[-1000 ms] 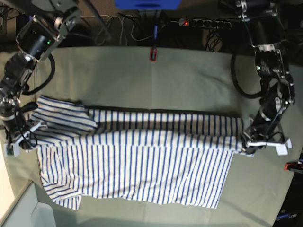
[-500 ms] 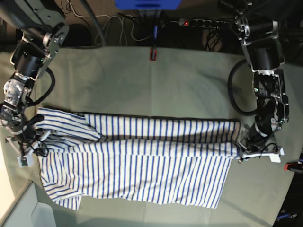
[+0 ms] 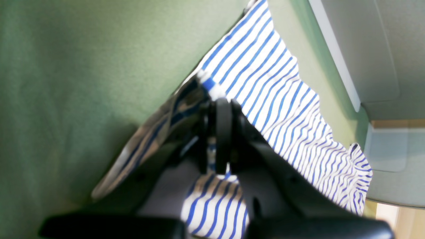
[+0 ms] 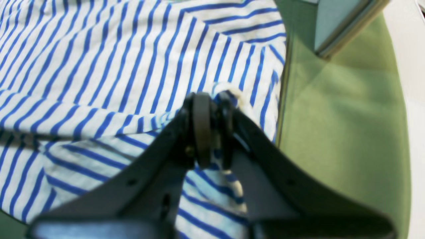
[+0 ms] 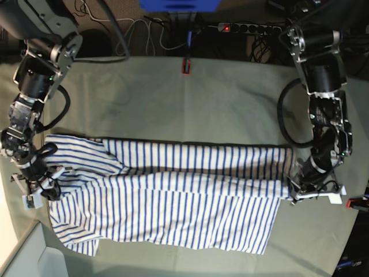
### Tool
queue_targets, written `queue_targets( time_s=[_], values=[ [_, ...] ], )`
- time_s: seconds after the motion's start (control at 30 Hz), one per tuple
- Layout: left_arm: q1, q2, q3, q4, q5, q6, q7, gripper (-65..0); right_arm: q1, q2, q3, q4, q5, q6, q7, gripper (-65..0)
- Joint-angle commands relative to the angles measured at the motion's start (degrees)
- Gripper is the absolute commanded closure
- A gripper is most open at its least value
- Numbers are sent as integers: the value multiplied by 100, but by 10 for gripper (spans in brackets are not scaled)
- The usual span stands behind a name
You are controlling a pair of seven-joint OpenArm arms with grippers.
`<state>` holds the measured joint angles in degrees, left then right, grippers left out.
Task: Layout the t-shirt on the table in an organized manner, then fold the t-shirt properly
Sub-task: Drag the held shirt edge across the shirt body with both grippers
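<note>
The soft white fabric t-shirt with thin blue stripes [image 5: 167, 202] lies spread across the near half of the large flat bench covered in pale grey-green cloth [image 5: 190, 104]. It stretches sideways between the two arms. Its far long edge is folded over toward the near side, so a doubled band runs along the far side of the shirt, while the rest lies flat in a single spread layer reaching toward the near edge of the bench. One short sleeve sits at the left of the base view, another at the near left corner.

The left claw [image 5: 294, 191], on the right of the base view, is clenched on the end of the folded band. In the left wrist view its black fingers [image 3: 223, 132] press together with striped cloth pinched between them, and a small white tab with a bright blue band [image 3: 207, 83] shows just past the fingertips.

The right claw [image 5: 36, 186], on the left of the base view, is low over the shirt's edge beside the sleeve. In the right wrist view its fingers [image 4: 201, 129] stand close together with a bunched fold of striped cloth and a white hem between them, so it grasps the shirt.

A small red clamp [image 5: 186, 66] sits at the far edge of the bench, and another [image 5: 357, 202] at the right edge.
</note>
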<state>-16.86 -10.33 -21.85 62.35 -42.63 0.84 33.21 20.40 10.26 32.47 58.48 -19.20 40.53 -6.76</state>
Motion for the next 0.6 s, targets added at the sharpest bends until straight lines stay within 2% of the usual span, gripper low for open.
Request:
queue_targets(
  time_s=[0.0,0.1,0.2,0.27,0.37,0.47,0.57],
  values=[
    [-155,-62,0,99,-49,-71,-73,-46,153,103,2,99,96,-53,171,-125],
    [-129,-62,0,99,-75,-71,-64,-187,153,147,2,99,96,-53,171,-251],
    [-112,-62,0,170,-93,-71,-64,-333,153,156,45,126,96,-53,171,-338],
    [-103,-53,-44,178,-93,-71,-64,-434,118,244,45,135,96,-53,171,-365],
    [170,-53,-44,372,-102,-71,-73,-540,-49,279,63,143,96,-53,171,-368],
    [513,-53,-44,486,-75,-71,-108,-584,-225,367,344,143,96,-53,206,-368],
    [618,-53,-26,240,-49,-71,-117,-585,-330,385,547,135,96,-53,215,-369]
  ],
)
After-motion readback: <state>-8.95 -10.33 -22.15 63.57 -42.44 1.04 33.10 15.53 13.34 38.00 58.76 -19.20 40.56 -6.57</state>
